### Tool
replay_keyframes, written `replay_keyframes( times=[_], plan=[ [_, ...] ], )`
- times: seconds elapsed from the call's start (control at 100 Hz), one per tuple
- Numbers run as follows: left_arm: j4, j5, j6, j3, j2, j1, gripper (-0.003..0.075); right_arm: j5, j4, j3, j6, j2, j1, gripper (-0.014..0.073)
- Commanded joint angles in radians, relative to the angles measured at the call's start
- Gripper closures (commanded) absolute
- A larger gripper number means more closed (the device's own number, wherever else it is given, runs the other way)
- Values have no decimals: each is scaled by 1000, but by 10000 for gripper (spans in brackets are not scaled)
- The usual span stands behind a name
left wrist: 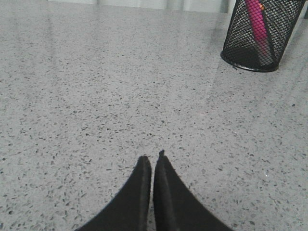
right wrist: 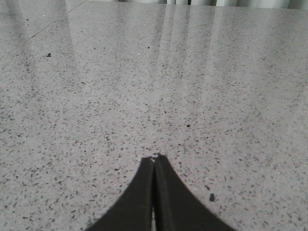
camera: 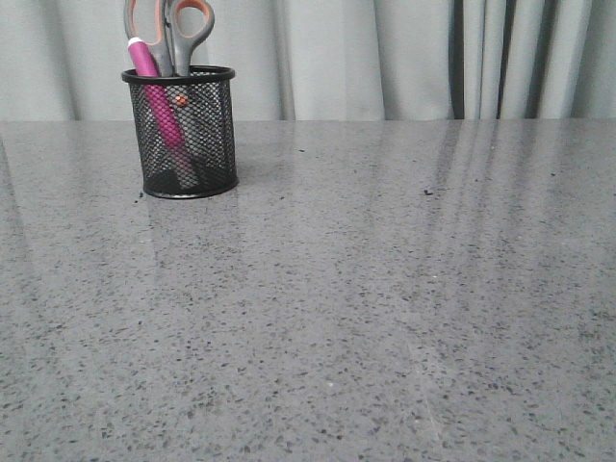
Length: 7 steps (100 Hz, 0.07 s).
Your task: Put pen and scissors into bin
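The black mesh bin (camera: 183, 135) stands at the far left of the table. The pink pen (camera: 146, 64) leans inside it, its white end up. The scissors (camera: 183, 29) stand in the bin too, handles up, orange pivot dot showing through the mesh. In the left wrist view the bin (left wrist: 262, 36) sits well away from my left gripper (left wrist: 152, 157), with the pen (left wrist: 257, 21) inside. My left gripper is shut and empty above bare table. My right gripper (right wrist: 154, 158) is shut and empty over bare table. Neither gripper shows in the front view.
The grey speckled table (camera: 385, 289) stretches across the front view. Grey curtains (camera: 414, 58) hang behind its far edge. A small dark speck (camera: 427, 192) lies mid-right on the table.
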Motion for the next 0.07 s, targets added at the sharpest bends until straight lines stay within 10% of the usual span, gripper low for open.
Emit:
replay_keyframes(
  times=[0.0, 0.06],
  plan=[
    [-1, -43, -11, 44, -32, 3, 739, -43, 2, 15, -11, -20, -4, 663],
    [-1, -43, -11, 44, -32, 3, 739, -43, 2, 15, -11, -20, -4, 663]
  ],
)
